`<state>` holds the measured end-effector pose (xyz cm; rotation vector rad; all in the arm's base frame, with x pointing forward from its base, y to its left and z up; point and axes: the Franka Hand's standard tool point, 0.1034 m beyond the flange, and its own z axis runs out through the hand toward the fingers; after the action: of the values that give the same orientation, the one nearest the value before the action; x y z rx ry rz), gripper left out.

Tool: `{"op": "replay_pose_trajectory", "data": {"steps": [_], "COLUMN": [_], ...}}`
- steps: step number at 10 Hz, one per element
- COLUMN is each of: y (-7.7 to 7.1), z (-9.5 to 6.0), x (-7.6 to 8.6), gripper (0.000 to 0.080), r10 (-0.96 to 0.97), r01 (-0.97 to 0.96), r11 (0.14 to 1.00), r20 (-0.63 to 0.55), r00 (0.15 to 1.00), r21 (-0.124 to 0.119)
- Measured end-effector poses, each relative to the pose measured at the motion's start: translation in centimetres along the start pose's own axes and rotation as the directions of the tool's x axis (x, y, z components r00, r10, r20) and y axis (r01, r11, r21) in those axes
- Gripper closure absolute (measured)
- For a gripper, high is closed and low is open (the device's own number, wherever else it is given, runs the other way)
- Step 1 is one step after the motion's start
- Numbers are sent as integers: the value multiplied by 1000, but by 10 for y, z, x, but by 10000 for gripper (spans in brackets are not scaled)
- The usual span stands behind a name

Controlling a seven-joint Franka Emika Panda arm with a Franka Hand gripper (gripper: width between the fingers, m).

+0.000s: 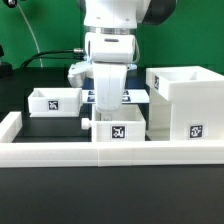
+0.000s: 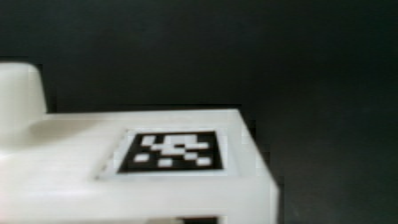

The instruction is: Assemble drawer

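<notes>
Three white drawer parts stand on the black table. A small open-top tray point(image 1: 55, 100) is at the exterior view's left. A second tray point(image 1: 122, 124) with a square tag is in the middle, just behind the border wall. The large boxy housing point(image 1: 186, 100) is at the right. My gripper point(image 1: 105, 108) reaches straight down onto the middle tray's left part, and its fingertips are hidden there. In the wrist view this tray point(image 2: 107, 170) fills the lower part, its tag point(image 2: 175, 150) very close. No fingers show there.
A long low white border wall point(image 1: 60, 152) runs along the front and turns back at the exterior view's left. The marker board point(image 1: 134, 97) lies flat behind the arm. A black cable hangs at the back left before a green backdrop.
</notes>
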<state>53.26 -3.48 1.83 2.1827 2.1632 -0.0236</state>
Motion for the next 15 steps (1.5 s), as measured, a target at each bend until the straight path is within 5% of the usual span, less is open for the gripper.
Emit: {"op": "replay_pose_trajectory", "data": {"steps": [1, 15], "y": [3, 2], "z": [-1, 4], "x": [2, 27], "gripper": [757, 757], "r10": [2, -26], "r01": [-2, 26], "r11": [1000, 1000], "r20": [-2, -3], "r00": [1000, 1000], "r21": [-15, 2]}}
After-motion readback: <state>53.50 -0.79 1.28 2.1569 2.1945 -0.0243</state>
